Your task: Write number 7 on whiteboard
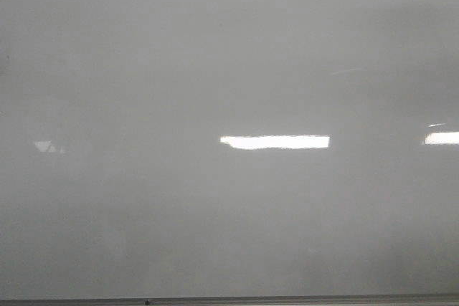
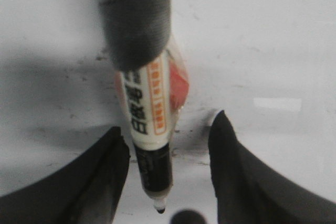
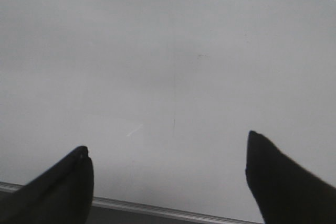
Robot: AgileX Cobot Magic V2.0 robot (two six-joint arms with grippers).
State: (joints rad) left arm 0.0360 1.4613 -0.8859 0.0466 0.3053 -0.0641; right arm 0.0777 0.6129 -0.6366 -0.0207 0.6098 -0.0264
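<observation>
Now, step: nothing written; no 7 visible on the whiteboard [image 1: 143, 69].
Left gripper [image 2: 168, 145]: jaws spread beside a marker [image 2: 149, 129], not pinching it; tip uncapped.
Right gripper [image 3: 168, 163]: jaws spread, empty, near the board's lower frame edge.
Next: probably tip to board, short top stroke.
Surface: glossy, ceiling-light reflections.

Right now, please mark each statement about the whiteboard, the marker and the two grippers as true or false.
1. A 7 is drawn on the whiteboard. False: the front view shows no figure, only light reflections.
2. A marker shows between the left gripper fingers. True.
3. The marker has its cap on. False: the dark tip is bare.
4. The right gripper holds nothing. True.
5. The right gripper is shut. False: its fingers stand wide apart.
</observation>
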